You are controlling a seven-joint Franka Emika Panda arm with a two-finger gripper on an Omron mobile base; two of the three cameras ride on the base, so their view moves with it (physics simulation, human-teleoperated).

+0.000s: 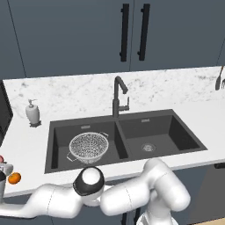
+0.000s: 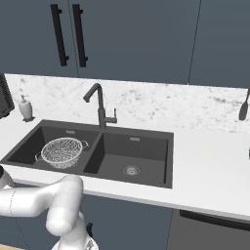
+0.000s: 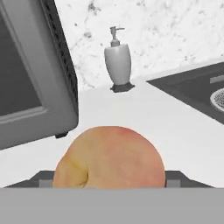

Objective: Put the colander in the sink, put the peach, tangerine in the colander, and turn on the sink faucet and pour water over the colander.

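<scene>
The pale pinkish-orange peach [image 3: 109,155] looms close in the hand view, and my gripper [image 3: 109,183] is shut on it, a finger pressed against each side. Whether it rests on the counter or hangs just above it I cannot tell. In the left base view my gripper [image 1: 3,170] is at the far left counter edge, right beside the bright orange tangerine [image 1: 14,178]. The silvery colander [image 1: 88,147] [image 2: 62,152] sits in the left basin of the dark sink [image 1: 171,127] [image 2: 146,146]. The dark gooseneck faucet [image 1: 117,94] [image 2: 98,105] stands behind the divider, with no water running.
A white soap dispenser [image 1: 32,112] [image 2: 25,108] [image 3: 118,61] stands on the counter left of the sink. A dark microwave [image 3: 30,74] sits close on the left of my hand. A utensil [image 1: 218,81] [image 2: 243,110] hangs at the far right wall.
</scene>
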